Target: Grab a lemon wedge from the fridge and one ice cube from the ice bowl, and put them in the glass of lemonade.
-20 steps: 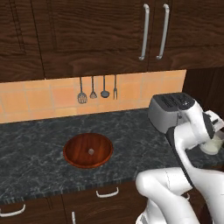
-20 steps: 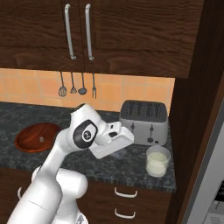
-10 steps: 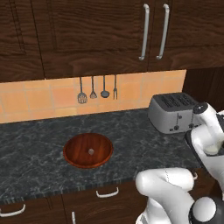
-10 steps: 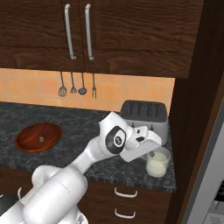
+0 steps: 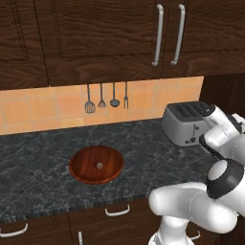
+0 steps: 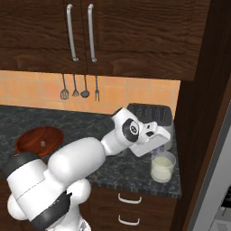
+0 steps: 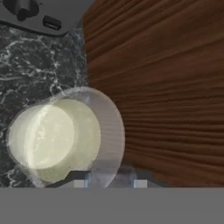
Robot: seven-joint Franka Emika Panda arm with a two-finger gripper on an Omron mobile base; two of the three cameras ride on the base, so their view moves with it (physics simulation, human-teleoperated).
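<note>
Above the glass of lemonade [image 6: 162, 167], the pincer [image 6: 159, 149] has arrived.

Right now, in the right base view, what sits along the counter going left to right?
Ice bowl with the ice cube in it → toaster at the back, partly behind the arm → glass of lemonade near the front edge → dark wooden side panel.
</note>
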